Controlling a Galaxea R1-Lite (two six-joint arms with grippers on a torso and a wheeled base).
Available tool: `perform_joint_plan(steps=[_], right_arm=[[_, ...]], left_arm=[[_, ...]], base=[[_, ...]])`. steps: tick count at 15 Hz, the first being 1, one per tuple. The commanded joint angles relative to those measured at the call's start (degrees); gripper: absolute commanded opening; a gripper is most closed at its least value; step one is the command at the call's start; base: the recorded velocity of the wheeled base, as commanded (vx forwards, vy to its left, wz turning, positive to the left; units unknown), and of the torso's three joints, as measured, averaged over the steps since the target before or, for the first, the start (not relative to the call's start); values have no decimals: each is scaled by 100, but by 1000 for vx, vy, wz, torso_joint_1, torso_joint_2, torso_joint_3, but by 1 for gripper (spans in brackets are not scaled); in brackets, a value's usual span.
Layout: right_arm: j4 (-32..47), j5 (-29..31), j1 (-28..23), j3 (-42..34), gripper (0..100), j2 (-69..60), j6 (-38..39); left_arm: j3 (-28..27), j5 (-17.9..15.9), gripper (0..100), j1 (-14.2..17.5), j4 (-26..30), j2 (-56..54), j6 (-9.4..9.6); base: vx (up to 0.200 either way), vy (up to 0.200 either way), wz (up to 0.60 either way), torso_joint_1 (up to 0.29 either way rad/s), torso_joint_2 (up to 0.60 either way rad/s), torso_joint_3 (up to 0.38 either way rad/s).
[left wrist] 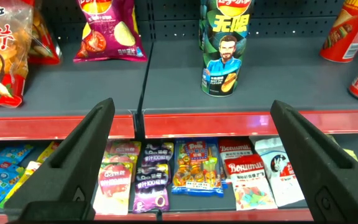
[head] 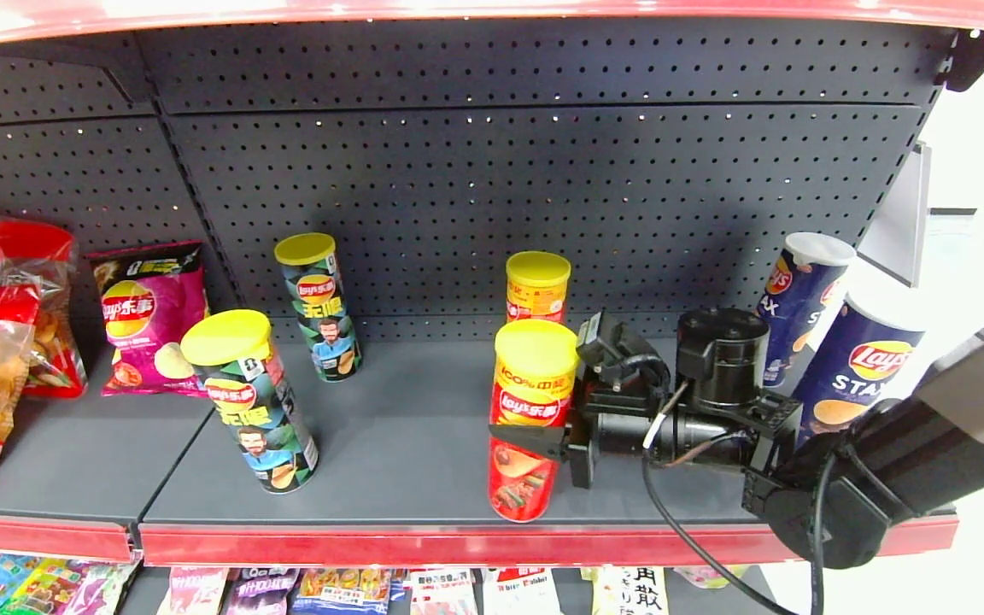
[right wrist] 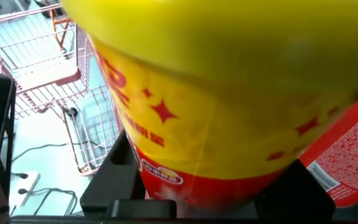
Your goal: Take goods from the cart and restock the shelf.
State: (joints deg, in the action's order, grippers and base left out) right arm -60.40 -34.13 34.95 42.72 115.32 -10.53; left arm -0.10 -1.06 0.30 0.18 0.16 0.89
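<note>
Head view, shelf (head: pixel 407 444): six cans standing, two green cans (head: pixel 253 401), two red, two blue cans (head: pixel 804 299); snack bags (head: pixel 150 316) at the left.
Head view, right tool (head: pixel 535 437): clenched on the front red can (head: pixel 535 376), near the shelf's front edge.
Left wrist view, left tool (left wrist: pixel 192 106): released, fingers spread, facing the lower tier's sweet bags (left wrist: pixel 194 168).
Right wrist view, cart (right wrist: pixel 48 68): wire basket behind the held can.

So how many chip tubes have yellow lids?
4. The front dark tube and back dark tube stand on the left; the back red tube and front red tube, held by the right hand, in the middle.
</note>
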Motion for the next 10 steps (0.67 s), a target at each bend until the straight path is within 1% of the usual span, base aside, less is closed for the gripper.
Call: perform_joint_plan(steps=[1, 5, 10], right_arm=[[-6, -129, -94, 9, 0, -63, -45], [-6, -269, -208, -97, 0, -98, -423], [20, -313, -208, -132, 0, -177, -634]], left_arm=[[1, 1, 100, 5, 8, 2, -1], [1, 1, 100, 5, 8, 2, -1], [1, 1, 100, 5, -1, 2, -1]], base=[[0, 0, 0, 0, 0, 0], [0, 0, 0, 0, 0, 0], [0, 0, 0, 0, 0, 0]])
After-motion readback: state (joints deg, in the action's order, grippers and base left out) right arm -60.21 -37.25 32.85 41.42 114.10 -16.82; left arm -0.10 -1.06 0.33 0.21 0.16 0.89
